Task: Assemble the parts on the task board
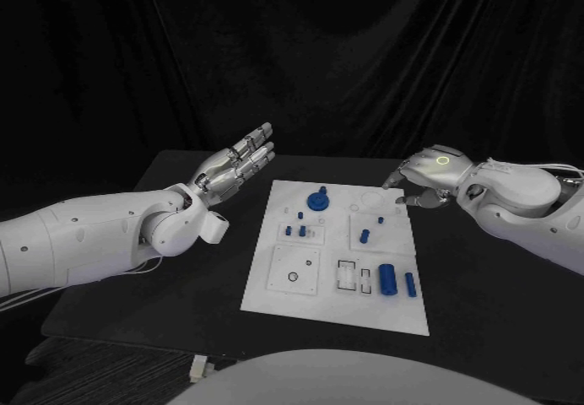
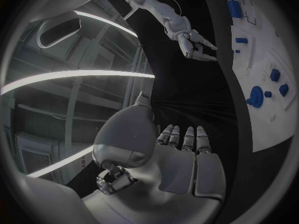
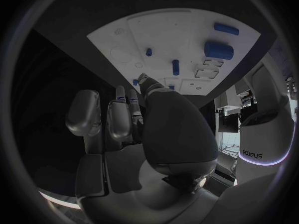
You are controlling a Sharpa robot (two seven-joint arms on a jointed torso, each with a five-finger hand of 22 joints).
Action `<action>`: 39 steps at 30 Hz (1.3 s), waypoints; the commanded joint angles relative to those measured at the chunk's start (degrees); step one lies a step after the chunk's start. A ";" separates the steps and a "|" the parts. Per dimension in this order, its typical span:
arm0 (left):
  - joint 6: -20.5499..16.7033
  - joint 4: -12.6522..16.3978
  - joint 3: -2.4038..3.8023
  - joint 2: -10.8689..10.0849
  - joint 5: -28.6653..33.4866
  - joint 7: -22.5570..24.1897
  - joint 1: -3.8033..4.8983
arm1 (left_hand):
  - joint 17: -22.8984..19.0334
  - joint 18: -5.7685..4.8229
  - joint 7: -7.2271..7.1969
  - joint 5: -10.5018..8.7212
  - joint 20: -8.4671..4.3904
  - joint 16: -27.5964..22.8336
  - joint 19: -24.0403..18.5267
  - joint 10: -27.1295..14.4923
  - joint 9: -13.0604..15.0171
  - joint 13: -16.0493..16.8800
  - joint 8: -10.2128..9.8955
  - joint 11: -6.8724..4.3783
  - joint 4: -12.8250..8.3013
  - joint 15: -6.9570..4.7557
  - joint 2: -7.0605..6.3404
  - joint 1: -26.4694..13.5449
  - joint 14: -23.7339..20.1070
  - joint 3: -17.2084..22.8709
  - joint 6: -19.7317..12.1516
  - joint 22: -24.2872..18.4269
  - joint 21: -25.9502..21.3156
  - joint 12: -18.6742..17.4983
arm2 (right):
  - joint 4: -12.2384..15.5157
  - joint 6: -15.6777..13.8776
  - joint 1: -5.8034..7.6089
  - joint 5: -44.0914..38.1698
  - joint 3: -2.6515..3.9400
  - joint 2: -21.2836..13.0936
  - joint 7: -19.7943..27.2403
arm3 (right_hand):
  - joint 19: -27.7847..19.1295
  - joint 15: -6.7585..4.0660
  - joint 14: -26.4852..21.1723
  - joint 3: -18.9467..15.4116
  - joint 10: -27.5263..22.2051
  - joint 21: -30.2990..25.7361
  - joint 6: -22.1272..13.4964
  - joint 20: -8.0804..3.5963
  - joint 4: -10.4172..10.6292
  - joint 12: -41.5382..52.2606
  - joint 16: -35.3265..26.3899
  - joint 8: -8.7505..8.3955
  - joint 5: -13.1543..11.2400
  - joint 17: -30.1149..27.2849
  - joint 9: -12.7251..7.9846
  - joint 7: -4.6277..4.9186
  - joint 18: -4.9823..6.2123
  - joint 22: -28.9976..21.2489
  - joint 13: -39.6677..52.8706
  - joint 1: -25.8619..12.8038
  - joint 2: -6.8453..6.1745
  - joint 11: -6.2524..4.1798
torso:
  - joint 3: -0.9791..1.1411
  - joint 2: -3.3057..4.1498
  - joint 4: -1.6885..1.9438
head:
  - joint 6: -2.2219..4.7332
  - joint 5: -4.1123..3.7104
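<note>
The white task board (image 1: 274,287) lies in the middle of the black table. On it stand a blue round part with a peg (image 1: 317,201) and several small blue pegs (image 1: 300,216). A thick blue cylinder (image 1: 387,278) and a slimmer one (image 1: 410,284) lie near its right edge; both cylinders (image 3: 218,50) also appear in the right wrist view. My left hand (image 1: 234,164) is raised left of the board, fingers stretched and apart, holding nothing. My right hand (image 1: 426,177) hovers at the board's far right corner with fingers bent downward; I see nothing in it. The left wrist view shows this right hand (image 2: 193,42) beside the board (image 2: 261,129).
The black table (image 1: 146,295) has bare surface on both sides of the board. Empty recesses (image 1: 347,277) and an outlined square with a hole (image 1: 294,274) mark the board's near half. A dark curtain hangs behind the table.
</note>
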 commanded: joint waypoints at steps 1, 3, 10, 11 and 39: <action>1.04 0.38 0.06 0.14 1.49 6.93 -0.09 | -0.06 -1.29 0.42 1.26 -0.45 -0.20 0.06 -0.02 0.13 -0.06 -0.08 0.28 0.04 -4.51 0.50 0.71 0.08 -0.41 0.18 -0.05 -0.19 -0.05 | -0.57 2.77 -0.65 -1.49 0.04 -0.04 0.63 | 1.84 0.40 1.70 0.56 0.42 0.04 0.15 0.51 -0.19 -0.20 0.06 0.17 0.29 -0.08 0.01 0.56 -0.62 8.07 -0.11 0.59 0.30 -0.13 | 0.26 -0.06 -0.16 | -0.01 -0.30; 1.65 0.42 0.06 0.16 1.50 6.54 -0.12 | -0.06 -0.83 0.94 2.62 1.69 -0.20 0.06 -0.03 0.25 -0.06 0.04 0.82 0.02 -2.94 0.92 1.55 0.08 -0.65 0.87 -0.05 -0.19 -0.01 | -0.90 2.60 -1.12 -1.50 0.04 -0.07 0.74 | 1.83 0.33 1.70 0.83 0.75 -0.06 0.66 0.48 -0.30 -0.41 0.06 0.34 -0.20 -0.03 0.09 1.13 -0.60 8.07 -0.13 0.40 0.21 -0.26 | 0.32 -0.09 -0.23 | -0.01 -0.37; 3.82 0.34 0.06 0.24 1.51 4.99 -0.17 | -0.06 -0.08 2.73 3.48 6.39 -0.20 0.06 -0.05 0.44 -0.03 0.23 2.75 0.05 1.18 1.78 3.81 0.08 -0.94 2.20 -0.05 -0.19 0.19 | -2.29 1.23 -2.35 -0.23 0.04 0.40 1.50 | 1.97 0.20 1.86 0.14 3.18 0.38 2.60 0.35 0.64 -0.20 0.42 1.08 -4.53 0.56 0.83 1.01 -0.69 8.22 0.18 -2.07 -0.39 -0.41 | 0.36 -0.19 -0.39 | -0.01 0.05; 4.11 0.38 0.06 0.24 1.51 4.88 -0.18 | -0.06 -0.09 2.79 3.51 6.58 -0.20 0.06 -0.05 0.45 -0.03 0.24 2.83 0.05 1.38 1.83 3.87 0.08 -0.98 2.26 -0.05 -0.19 0.20 | -2.59 1.07 -2.56 0.04 0.04 0.54 1.60 | 1.98 0.21 1.86 0.20 3.29 0.42 2.50 0.35 0.57 -0.20 0.41 1.01 -4.44 0.55 0.83 0.98 -0.70 8.23 0.19 -1.97 -0.35 -0.35 | 0.36 -0.20 -0.37 | -0.01 0.06; 7.22 0.41 0.05 -0.85 1.51 2.44 -0.37 | -0.06 0.74 7.53 12.00 7.94 -0.20 0.07 0.23 1.28 0.47 1.70 7.62 -6.49 1.39 1.02 14.79 0.08 2.84 8.10 0.01 -0.18 3.30 | -8.64 -2.74 -6.47 5.50 0.04 5.81 1.82 | 2.03 0.48 1.82 6.41 6.86 0.13 0.85 0.47 -2.75 -2.27 0.29 -0.40 2.40 0.49 0.17 0.01 -0.68 8.21 0.04 1.72 0.38 0.22 | 0.31 -0.17 -0.22 | -0.01 0.20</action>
